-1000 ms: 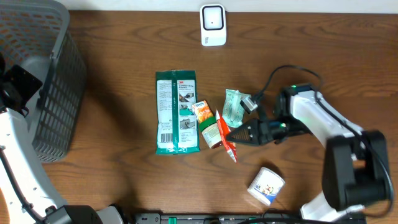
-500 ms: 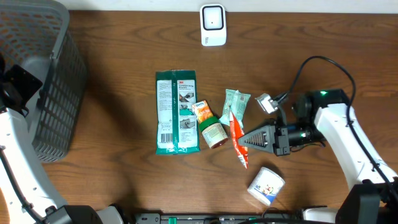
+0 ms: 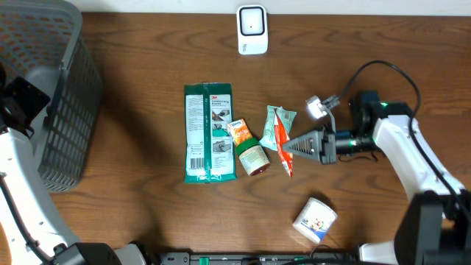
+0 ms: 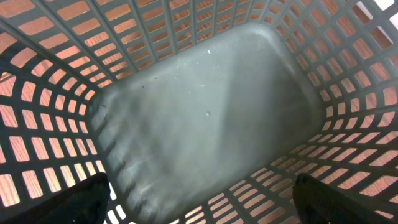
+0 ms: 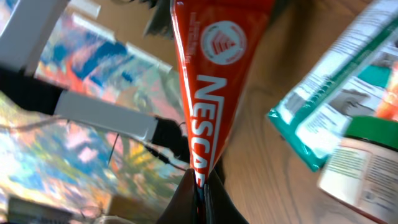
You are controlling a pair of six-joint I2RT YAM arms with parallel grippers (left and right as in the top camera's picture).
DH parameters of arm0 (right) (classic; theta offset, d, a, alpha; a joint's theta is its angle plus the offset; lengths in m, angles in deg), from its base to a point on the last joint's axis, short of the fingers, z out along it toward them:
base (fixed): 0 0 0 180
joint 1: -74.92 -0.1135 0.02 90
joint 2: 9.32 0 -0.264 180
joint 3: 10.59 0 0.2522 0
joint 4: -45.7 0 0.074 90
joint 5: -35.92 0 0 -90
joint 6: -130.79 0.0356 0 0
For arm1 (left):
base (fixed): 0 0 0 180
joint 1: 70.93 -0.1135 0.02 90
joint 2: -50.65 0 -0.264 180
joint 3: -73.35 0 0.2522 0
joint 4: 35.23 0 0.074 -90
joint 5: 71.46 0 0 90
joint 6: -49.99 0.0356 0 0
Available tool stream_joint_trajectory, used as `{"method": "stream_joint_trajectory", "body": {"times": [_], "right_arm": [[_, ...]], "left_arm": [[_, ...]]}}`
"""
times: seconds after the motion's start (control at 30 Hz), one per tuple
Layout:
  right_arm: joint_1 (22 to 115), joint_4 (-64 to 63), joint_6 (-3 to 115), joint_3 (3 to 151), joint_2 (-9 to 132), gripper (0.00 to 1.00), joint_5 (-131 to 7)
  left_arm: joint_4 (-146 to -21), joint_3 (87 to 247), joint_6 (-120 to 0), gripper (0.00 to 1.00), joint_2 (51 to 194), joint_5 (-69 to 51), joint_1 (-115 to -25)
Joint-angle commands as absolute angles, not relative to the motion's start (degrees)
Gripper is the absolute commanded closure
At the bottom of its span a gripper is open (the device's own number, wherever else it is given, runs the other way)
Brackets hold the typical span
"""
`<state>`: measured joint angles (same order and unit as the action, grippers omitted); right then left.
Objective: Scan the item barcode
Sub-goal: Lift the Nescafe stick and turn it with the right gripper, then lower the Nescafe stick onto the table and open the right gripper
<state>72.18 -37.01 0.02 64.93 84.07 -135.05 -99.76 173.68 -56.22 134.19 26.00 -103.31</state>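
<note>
My right gripper point(image 3: 289, 146) is shut on the middle of a red Nescafe stick sachet point(image 3: 282, 149) and holds it up just right of the pile of items. In the right wrist view the sachet point(image 5: 208, 81) stands straight up out of the closed gripper point(image 5: 200, 182), its logo side facing the camera; no barcode shows. A white scanner point(image 3: 252, 29) stands at the table's far edge, well away from the sachet. My left gripper point(image 4: 200, 210) hangs open over the inside of the grey basket point(image 4: 205, 106), holding nothing.
The grey mesh basket point(image 3: 51, 88) fills the far left corner. A green 3M pack point(image 3: 210, 132), a small orange packet point(image 3: 239, 131), a green-lidded jar point(image 3: 252, 157) and a mint sachet point(image 3: 279, 119) lie mid-table. A white tub point(image 3: 316, 219) lies near the front.
The right arm has carried the red sachet a little to the right and towards the far edge. The left arm has not moved.
</note>
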Motion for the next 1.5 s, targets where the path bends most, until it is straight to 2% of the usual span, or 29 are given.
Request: {"method": "stream_joint_trajectory", "body": {"times": [0.0,0.1,0.27,0.43,0.6,0.87,0.97,1.13,1.17,1.23,1.27,1.3,1.47], "right_arm": [[73.27,-32.87,14.47,64.99,88.85,0.99,-134.91],[75.54,-29.05,16.65,64.99,93.47,0.99,-130.67],[80.96,-27.52,18.84,64.99,98.71,0.97,-114.5],[82.97,-25.4,28.26,65.72,97.66,0.94,-101.28],[81.75,-25.53,40.98,67.05,93.95,0.93,-78.52],[73.62,-25.36,54.14,68.97,85.42,0.92,-52.3],[67.81,-25.47,57.9,68.97,83.61,0.87,-41.02],[56.94,-25.68,63.6,68.71,84.44,0.87,-26.83],[54.91,-25.79,64.69,68.67,84.79,0.79,-24.49],[51.04,-25.31,65.02,68.67,85.62,0.51,-21.72],[49.51,-24.5,64.19,68.67,85.86,0.23,-22.15],[48.22,-23.65,63.64,68.67,86.01,0.01,-23.58],[45.6,-22.14,61.33,69.37,85.69,0.01,-29.04]], "left_arm": [[-99.82,174.44,-55.48,0.07,134.68,26.33,-103.49],[-99.8,174.44,-55.48,0.07,134.68,26.33,-103.49],[-99.8,174.44,-55.48,0.07,134.65,26.33,-103.49],[-99.8,174.44,-55.48,0.07,134.65,26.33,-103.49],[-99.82,174.44,-55.48,0.06,134.68,26.33,-103.49],[-99.82,174.44,-55.45,0.07,134.65,26.33,-103.49],[-99.82,174.44,-55.48,0.07,134.65,26.33,-103.49],[-99.82,174.44,-55.48,0.07,134.65,26.33,-103.49],[-99.82,174.44,-55.45,0.07,134.65,26.33,-103.49],[-99.8,174.44,-55.48,0.07,134.68,26.33,-103.49],[-99.8,174.44,-55.48,0.06,134.68,26.33,-103.49],[-99.8,174.44,-55.48,0.07,134.65,26.33,-103.49],[-99.82,174.44,-55.45,0.06,134.65,26.33,-103.49]]}}
